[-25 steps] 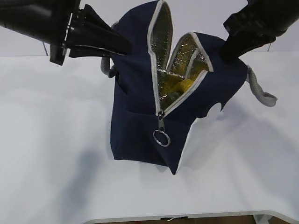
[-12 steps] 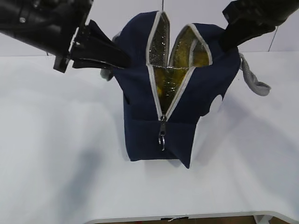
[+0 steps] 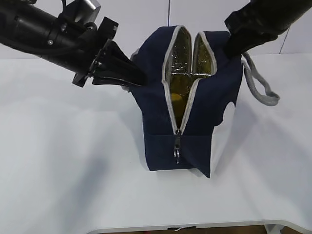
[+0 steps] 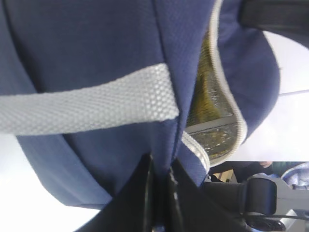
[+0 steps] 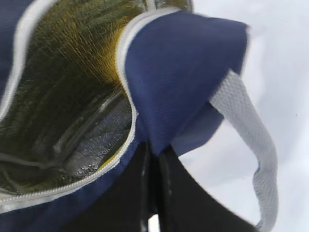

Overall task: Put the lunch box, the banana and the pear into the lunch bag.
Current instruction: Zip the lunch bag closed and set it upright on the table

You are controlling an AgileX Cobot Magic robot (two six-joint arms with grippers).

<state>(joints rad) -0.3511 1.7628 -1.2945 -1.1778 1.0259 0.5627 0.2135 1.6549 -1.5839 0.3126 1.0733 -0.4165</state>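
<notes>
The navy lunch bag (image 3: 161, 126) stands on the white table (image 3: 58, 161), its zipper open at the top and its silver lining showing. Something yellow (image 3: 176, 97) shows inside; I cannot tell whether it is the banana or the pear. The lunch box is hidden. My left gripper (image 3: 139, 79) is shut on the bag's left side fabric (image 4: 159, 154). My right gripper (image 3: 230, 51) is shut on the bag's right top corner (image 5: 159, 145). Both hold the bag upright between them.
A grey webbing handle (image 3: 258, 90) hangs off the bag's right side, and another crosses the left wrist view (image 4: 87, 106). The zipper's ring pull (image 3: 177, 155) hangs at the bag's front. The table's front edge (image 3: 195, 227) is near the bottom.
The left gripper has brought its side of the bag down and to the right, and the bag is now more upright. The opening has narrowed and the zipper pull now hangs lower at the front.
</notes>
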